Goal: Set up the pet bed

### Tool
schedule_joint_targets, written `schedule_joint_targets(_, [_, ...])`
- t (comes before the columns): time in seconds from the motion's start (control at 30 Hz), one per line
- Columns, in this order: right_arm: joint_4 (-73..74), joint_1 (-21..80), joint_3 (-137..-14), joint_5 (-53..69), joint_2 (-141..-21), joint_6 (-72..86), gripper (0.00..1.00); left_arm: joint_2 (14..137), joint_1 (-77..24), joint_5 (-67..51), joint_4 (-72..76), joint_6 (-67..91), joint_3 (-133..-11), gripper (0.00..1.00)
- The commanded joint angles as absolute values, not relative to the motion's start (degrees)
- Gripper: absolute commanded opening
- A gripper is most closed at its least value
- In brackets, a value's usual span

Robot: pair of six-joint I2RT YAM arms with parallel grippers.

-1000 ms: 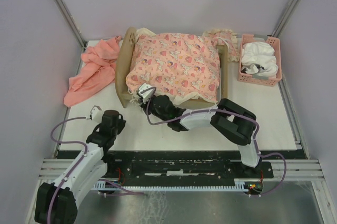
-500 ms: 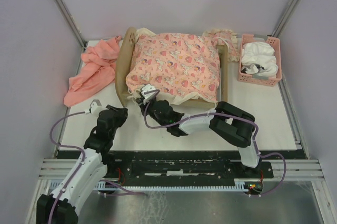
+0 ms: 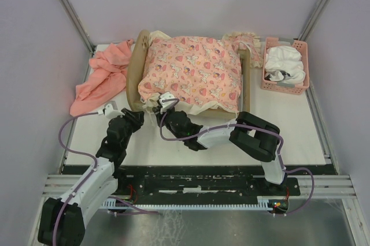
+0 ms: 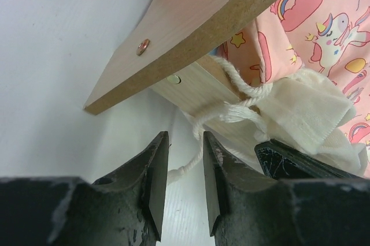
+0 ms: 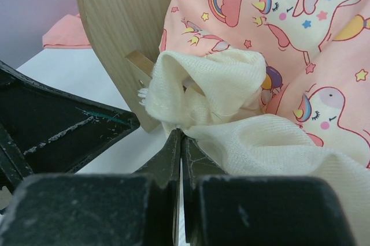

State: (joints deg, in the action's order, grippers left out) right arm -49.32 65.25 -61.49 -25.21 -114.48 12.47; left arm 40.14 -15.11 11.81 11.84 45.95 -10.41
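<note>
The pet bed (image 3: 136, 78) is a light-wood frame at the table's back middle, covered by a pink unicorn-print cushion (image 3: 193, 73). Cream cloth (image 5: 214, 84) bunches at its near-left corner under the cushion. My right gripper (image 3: 163, 106) is at that corner; in its wrist view the right gripper (image 5: 180, 133) is shut with the cream cloth's edge pinched at the tips. My left gripper (image 3: 136, 120) sits just left of it, raised above the table. In the left wrist view the left gripper (image 4: 185, 142) stands open, and a white cord (image 4: 175, 172) from the cloth runs between its fingers, untouched.
A salmon-pink cloth (image 3: 101, 81) lies crumpled left of the bed. A pink plastic basket (image 3: 283, 89) with white fabric stands at the back right. The wooden headboard (image 4: 191, 21) overhangs the table just ahead of my left fingers. The two grippers are nearly touching.
My left arm has swung forward and right to the bed's near-left corner, and its jaws have gone from shut to open. The right gripper has stayed nearly in place.
</note>
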Motion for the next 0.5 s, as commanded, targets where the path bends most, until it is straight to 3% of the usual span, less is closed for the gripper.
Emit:
schedule_joint_targets(0.0, [-53.4,65.6,-60.9,-25.6,-113.5,14.1,0.02,41.9,-14.9,10.6,23.1,40.6,-9.3,0.37])
schedule_joint_targets(0.27, [-56.3,66.8,-59.9,-26.1,-115.1,18.0,0.02,45.4,-15.0,9.0,28.5,38.0,-9.1,0.36])
schedule_joint_targets(0.47, [-59.8,69.0,-59.1,-33.0,-115.7,17.8,0.02,47.9,-15.0,9.8,29.3,37.0,-10.1,0.36])
